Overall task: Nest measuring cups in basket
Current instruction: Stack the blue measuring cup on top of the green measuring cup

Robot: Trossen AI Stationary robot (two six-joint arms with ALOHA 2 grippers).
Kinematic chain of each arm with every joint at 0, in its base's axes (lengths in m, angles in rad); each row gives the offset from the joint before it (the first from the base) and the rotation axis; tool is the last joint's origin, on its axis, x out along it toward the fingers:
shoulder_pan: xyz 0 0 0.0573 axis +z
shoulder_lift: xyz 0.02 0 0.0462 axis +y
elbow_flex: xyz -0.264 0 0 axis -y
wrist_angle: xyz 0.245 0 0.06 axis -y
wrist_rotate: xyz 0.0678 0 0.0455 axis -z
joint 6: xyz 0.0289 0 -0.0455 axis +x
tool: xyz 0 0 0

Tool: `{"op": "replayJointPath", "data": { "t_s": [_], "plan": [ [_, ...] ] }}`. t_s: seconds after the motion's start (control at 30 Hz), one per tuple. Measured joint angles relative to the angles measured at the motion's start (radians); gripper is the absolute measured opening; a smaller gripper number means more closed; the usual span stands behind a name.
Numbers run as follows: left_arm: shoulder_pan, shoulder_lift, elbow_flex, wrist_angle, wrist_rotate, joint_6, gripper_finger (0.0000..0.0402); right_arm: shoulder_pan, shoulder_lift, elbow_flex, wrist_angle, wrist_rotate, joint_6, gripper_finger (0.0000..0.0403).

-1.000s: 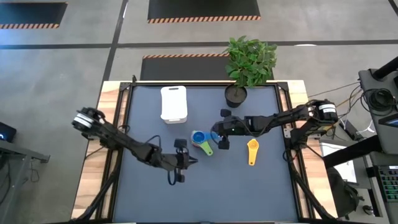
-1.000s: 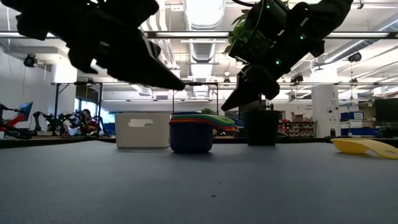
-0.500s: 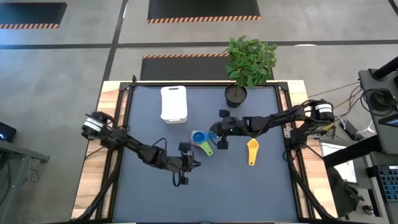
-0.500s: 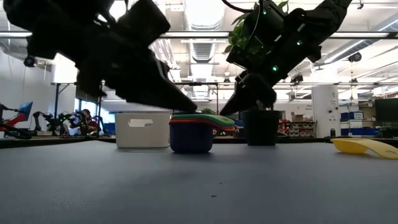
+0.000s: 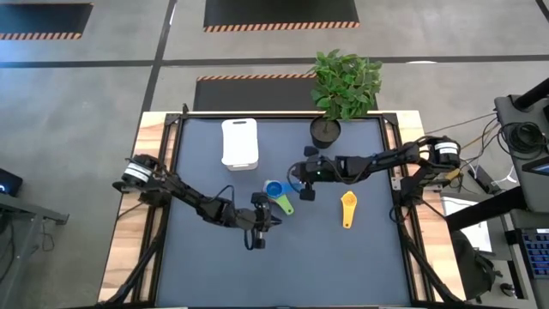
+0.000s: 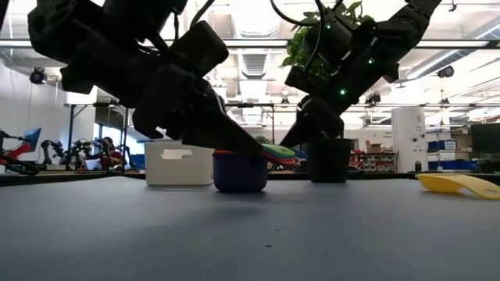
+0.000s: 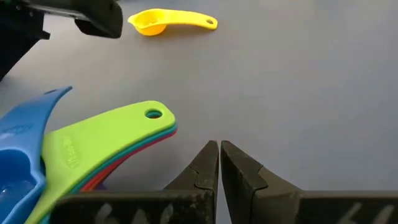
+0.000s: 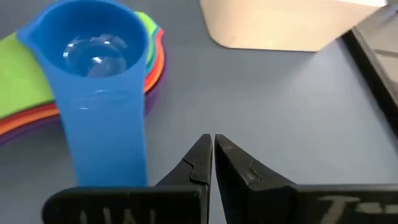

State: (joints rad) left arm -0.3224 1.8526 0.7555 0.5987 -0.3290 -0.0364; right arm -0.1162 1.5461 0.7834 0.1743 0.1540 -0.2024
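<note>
1. Fingers of both grippers were pinched shut on nothing; left gripper (image 5: 273,219) sat just beside the stacked plastic measuring cups (image 5: 276,196), right gripper (image 5: 296,186) on the other side.
2. Stack lay mid-table, blue cup on top; small yellow plastic scoop (image 5: 347,209) lay apart; white rectangular plastic basket (image 5: 239,142) stood empty, well apart.
3. Best approach, likely: squeeze the stack evenly from both sides; avoid tipping.
4. Versus earlier: left arm had advanced toward the stack; right shifted slightly.

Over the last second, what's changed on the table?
The left pincer slid right, closing in on the nested cup stack; the right pincer lowered slightly. Both stayed shut, holding nothing. Stack, yellow cup and basket haven't moved.
</note>
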Motion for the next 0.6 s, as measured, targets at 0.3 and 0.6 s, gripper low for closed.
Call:
{"op": "replayJointPath", "data": {
  "t_s": [0.3, 0.6],
  "plan": [
    [0.009, 0.006, -0.001, 0.000, 0.000, 0.000, 0.0000, 0.009, 0.040, 0.001, -0.012, -0.131, 0.063, 0.0009],
    [0.013, 0.006, -0.003, 0.000, 0.000, 0.000, 0.0000, 0.060, 0.028, 0.034, -0.076, -0.214, 0.118, 0.0009]
  ]
}}
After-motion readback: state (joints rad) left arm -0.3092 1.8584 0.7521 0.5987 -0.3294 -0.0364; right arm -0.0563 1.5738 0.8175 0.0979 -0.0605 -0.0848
